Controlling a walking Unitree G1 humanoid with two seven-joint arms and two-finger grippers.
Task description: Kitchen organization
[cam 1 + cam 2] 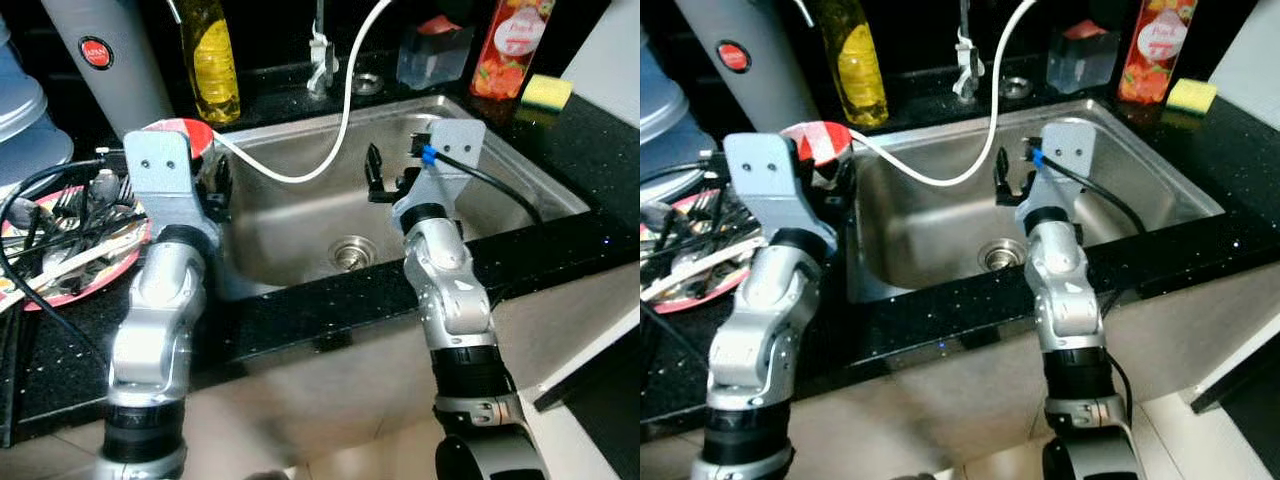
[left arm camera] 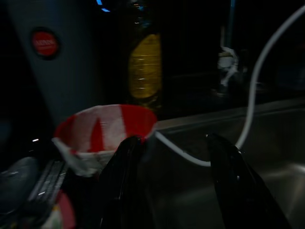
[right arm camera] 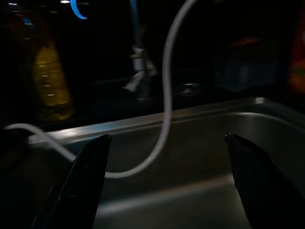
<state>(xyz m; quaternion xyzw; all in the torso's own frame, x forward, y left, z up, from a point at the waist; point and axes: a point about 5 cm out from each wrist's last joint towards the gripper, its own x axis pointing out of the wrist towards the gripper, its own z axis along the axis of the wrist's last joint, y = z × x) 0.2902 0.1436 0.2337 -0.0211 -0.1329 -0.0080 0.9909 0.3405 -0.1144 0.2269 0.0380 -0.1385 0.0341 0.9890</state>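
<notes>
Our left claw [image 2: 176, 186] hovers with fingers apart at the sink's [image 1: 300, 245] left rim. Just beyond it, on the table [image 1: 60, 350], stands the red-white paper cup [image 2: 105, 131]. Our right claw [image 3: 164, 183], also apart, hangs over the basin, farther away.

Sink [image 1: 300, 235] basin open; white hose [image 1: 345, 110] loops across its back-left. Cup [image 1: 185, 135] crowds sink's left rim.

Head views down (wrists close) toward sink [image 1: 300, 225].
</notes>
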